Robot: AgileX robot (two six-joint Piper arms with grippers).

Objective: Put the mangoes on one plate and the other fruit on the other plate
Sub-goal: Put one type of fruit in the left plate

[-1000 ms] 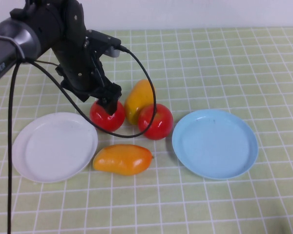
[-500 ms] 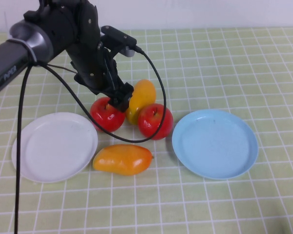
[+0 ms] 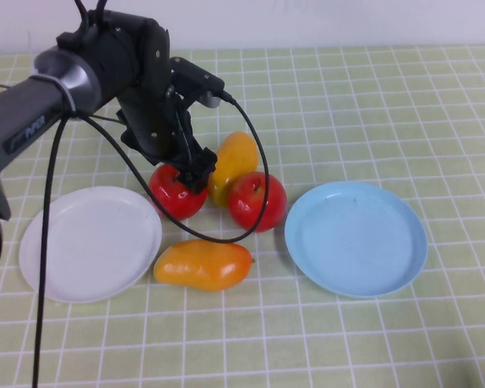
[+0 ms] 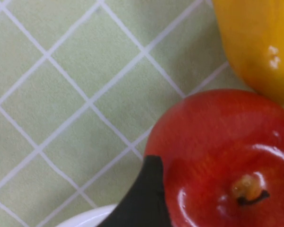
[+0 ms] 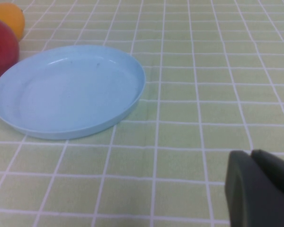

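Note:
Two red apples lie mid-table, the left apple (image 3: 175,199) and the right apple (image 3: 259,202). One mango (image 3: 234,160) lies behind and between them; the other mango (image 3: 202,264) lies in front. The white plate (image 3: 89,242) sits at the left and the light blue plate (image 3: 356,238) at the right; both hold nothing. My left gripper (image 3: 192,174) is down on the left apple, open. In the left wrist view one dark finger (image 4: 149,198) rests beside that apple (image 4: 227,151), and the other finger is out of frame. My right gripper (image 5: 252,158) is shut, low over the cloth near the blue plate (image 5: 66,94).
A green checked cloth covers the table. The left arm's black cable (image 3: 255,162) loops over the back mango and the right apple. A white wall runs along the far edge. The right arm does not show in the high view.
My left arm has swung right and back over the left apple, then dipped slightly onto it. The fruit and both plates have stayed where they were.

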